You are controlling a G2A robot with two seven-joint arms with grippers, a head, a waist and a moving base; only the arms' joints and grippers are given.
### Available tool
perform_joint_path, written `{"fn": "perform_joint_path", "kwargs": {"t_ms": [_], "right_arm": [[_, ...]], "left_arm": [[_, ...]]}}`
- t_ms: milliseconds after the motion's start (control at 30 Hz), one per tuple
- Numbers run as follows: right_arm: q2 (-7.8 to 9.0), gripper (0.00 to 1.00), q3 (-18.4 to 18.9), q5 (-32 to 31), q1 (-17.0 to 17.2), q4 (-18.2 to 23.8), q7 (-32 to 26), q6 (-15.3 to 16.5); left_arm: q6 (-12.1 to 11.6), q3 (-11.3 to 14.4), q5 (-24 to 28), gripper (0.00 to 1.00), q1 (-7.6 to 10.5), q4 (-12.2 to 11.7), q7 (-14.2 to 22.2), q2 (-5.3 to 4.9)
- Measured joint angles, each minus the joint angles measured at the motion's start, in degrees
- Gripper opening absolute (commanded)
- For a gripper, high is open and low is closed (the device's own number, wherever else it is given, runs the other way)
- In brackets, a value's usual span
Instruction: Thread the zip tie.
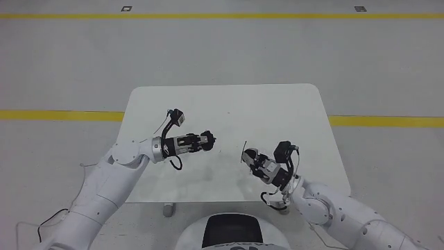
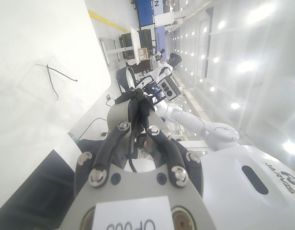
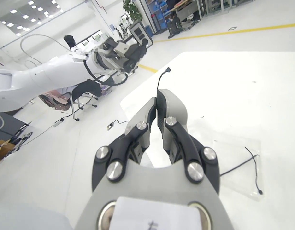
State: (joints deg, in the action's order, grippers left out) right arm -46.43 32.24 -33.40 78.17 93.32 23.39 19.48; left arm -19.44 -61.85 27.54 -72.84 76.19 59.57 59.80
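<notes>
My right gripper (image 3: 157,96) is shut on a thin black zip tie (image 3: 162,77), whose stem sticks up past the fingertips and ends in a small square head. In the top view this gripper (image 1: 247,157) hangs over the table's near half, right of centre. My left gripper (image 2: 138,101) is shut too, with a thin black zip tie strand (image 2: 135,130) running back between its fingers. It hovers above the near middle of the table (image 1: 210,137), a short gap to the left of the right gripper, and shows far off in the right wrist view (image 3: 138,53).
Two spare black zip ties (image 2: 51,77) lie crossed on a clear plastic sheet (image 3: 243,175) on the white table (image 1: 229,104). Shelving, workbenches and chairs stand on the floor well beyond the table.
</notes>
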Motion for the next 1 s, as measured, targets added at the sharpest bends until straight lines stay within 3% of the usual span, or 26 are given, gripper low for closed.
{"fn": "perform_joint_path", "kwargs": {"t_ms": [367,1000], "right_arm": [[0.15,0.00,-2.2,3.0,-4.3,2.5,5.2,0.0],[0.16,0.00,-2.2,3.1,-4.4,2.5,5.1,0.0]], "left_arm": [[0.0,0.0,0.0,0.00,0.00,0.0,0.0,0.00],[0.0,0.0,0.0,0.00,0.00,0.0,0.0,0.00]]}}
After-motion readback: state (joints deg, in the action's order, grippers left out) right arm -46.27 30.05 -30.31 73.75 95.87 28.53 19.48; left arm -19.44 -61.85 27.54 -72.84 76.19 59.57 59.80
